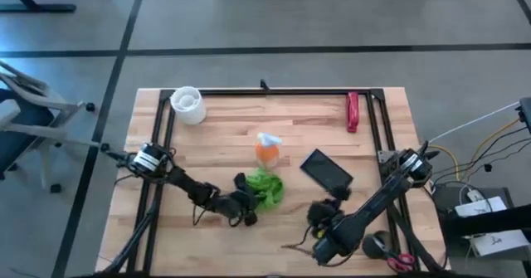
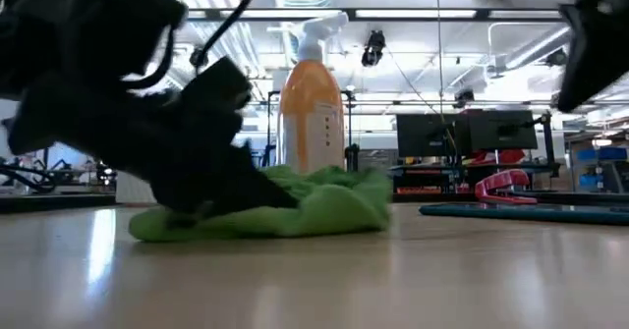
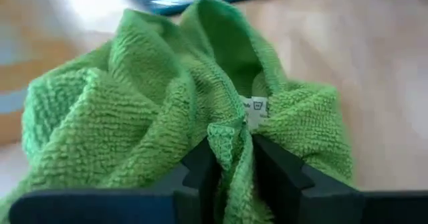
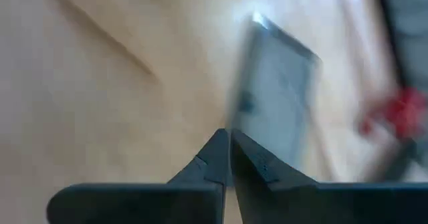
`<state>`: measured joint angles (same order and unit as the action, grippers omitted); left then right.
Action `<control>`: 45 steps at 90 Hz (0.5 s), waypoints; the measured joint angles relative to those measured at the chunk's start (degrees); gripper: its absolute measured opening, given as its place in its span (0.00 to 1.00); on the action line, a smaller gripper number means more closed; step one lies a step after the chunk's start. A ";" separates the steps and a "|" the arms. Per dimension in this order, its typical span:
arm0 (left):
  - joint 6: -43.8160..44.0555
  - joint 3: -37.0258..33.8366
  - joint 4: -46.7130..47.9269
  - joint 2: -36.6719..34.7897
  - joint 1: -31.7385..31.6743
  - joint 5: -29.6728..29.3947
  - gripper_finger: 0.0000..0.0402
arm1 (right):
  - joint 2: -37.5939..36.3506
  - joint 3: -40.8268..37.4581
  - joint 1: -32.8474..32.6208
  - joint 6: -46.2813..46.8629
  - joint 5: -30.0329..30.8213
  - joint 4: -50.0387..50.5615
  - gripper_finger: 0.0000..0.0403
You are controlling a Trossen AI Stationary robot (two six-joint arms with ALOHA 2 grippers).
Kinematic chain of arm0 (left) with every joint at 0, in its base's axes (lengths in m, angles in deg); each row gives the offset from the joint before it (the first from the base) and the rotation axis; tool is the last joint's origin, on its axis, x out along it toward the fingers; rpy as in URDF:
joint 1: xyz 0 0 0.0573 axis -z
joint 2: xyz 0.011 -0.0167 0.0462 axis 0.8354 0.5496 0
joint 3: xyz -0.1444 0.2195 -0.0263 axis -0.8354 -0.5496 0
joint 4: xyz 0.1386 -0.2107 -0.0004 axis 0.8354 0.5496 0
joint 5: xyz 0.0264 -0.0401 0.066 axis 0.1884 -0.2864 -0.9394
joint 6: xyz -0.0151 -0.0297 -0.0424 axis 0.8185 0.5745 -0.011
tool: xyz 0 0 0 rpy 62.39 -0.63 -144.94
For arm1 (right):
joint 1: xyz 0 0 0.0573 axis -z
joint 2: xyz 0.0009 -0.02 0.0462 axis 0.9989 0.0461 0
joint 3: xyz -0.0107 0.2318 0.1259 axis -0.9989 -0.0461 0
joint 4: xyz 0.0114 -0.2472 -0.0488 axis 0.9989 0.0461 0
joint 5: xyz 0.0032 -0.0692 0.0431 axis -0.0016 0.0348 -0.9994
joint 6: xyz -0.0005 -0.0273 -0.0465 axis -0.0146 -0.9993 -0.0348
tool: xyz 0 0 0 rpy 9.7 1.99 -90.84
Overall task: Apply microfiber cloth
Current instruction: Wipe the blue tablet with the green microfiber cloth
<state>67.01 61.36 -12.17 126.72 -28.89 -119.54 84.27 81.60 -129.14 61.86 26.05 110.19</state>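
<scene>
Microfiber cloth [image 1: 266,188] sat bunched on the table, just ahead of the left gripper [image 1: 246,202], with the orange spray bottle [image 1: 266,150] right behind it. Left wrist view showed the left gripper [image 3: 233,158] clenched on a fold of the cloth [image 3: 167,110], care label visible just past the fingertips [image 3: 274,160]. In the low view the arm was pressed down on the near edge of the cloth [image 2: 324,203], which still lay on the wood. To the right of that pincer, well apart, lay the black slab [image 1: 326,171], flat and uncovered. Further right, the right gripper [image 1: 330,214] hovered near the slab's near corner; its wrist view showed the right gripper [image 4: 229,146] closed on nothing, fingers touching, slab [image 4: 277,97] ahead of it. Step in hand, by my read: grasp made, cloth not yet on the slab. Next move would need a lift and a carry rightward onto the slab, clearing the bottle, while the right arm stays out of the path.
</scene>
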 joint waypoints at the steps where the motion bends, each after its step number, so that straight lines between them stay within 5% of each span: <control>1: -0.08 0.37 -0.10 0.31 0.16 0.58 0.19 | 0.00 -0.28 -0.07 0.47 -0.04 0.47 0.00; 11: -1.04 3.10 -0.23 1.87 2.37 6.80 0.19 | -1.10 -3.84 -0.24 0.72 -1.39 1.48 0.00; 27: -4.88 3.01 1.77 -2.12 5.80 8.85 0.19 | -4.20 -11.99 0.47 0.03 -4.80 -1.56 0.00; 45: -1.69 -0.44 17.15 -11.56 5.72 0.30 0.18 | -14.25 -23.10 1.85 2.61 -2.65 -8.17 0.00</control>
<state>65.33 60.91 4.98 115.15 -23.17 -119.24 70.03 58.49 -127.29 64.47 23.40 102.02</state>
